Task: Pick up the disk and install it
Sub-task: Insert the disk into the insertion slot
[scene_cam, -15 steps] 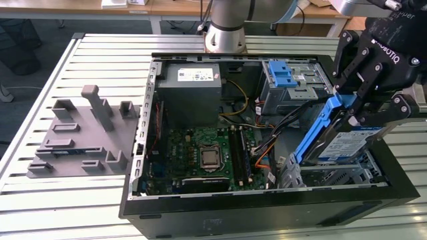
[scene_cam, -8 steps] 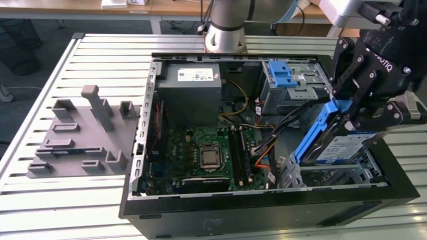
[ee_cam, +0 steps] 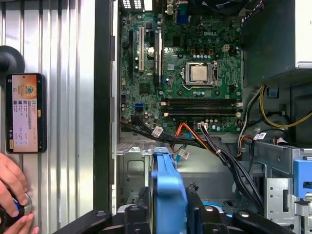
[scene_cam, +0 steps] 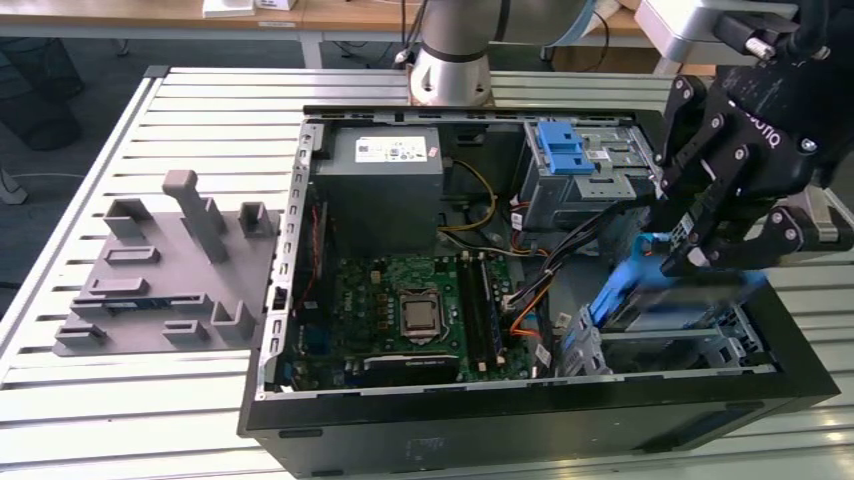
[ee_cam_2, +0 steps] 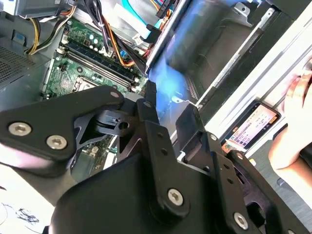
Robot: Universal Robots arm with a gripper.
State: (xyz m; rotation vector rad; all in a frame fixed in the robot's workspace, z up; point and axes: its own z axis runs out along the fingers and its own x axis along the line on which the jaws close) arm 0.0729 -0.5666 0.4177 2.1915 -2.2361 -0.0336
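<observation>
The open computer case (scene_cam: 534, 420) lies on its side on a slatted metal table (scene_cam: 174, 400). Inside the case, the green motherboard (scene_cam: 400, 310) carries a processor in its socket (ee_cam: 199, 73) and memory slots (ee_cam: 202, 105). The large grey power supply box (scene_cam: 384, 185) sits at the case's far end in the exterior view. Orange, black and yellow cables (ee_cam: 209, 141) run between the board and the drive bays. A blue carrier (scene_cam: 563, 148) sits in the upper bay. A grey fixture block (scene_cam: 167, 270) with upright pegs rests on the table, at the exterior view's left of the case. A phone (ee_cam: 25, 113) with a lit screen lies on the table slats outside the case wall.
</observation>
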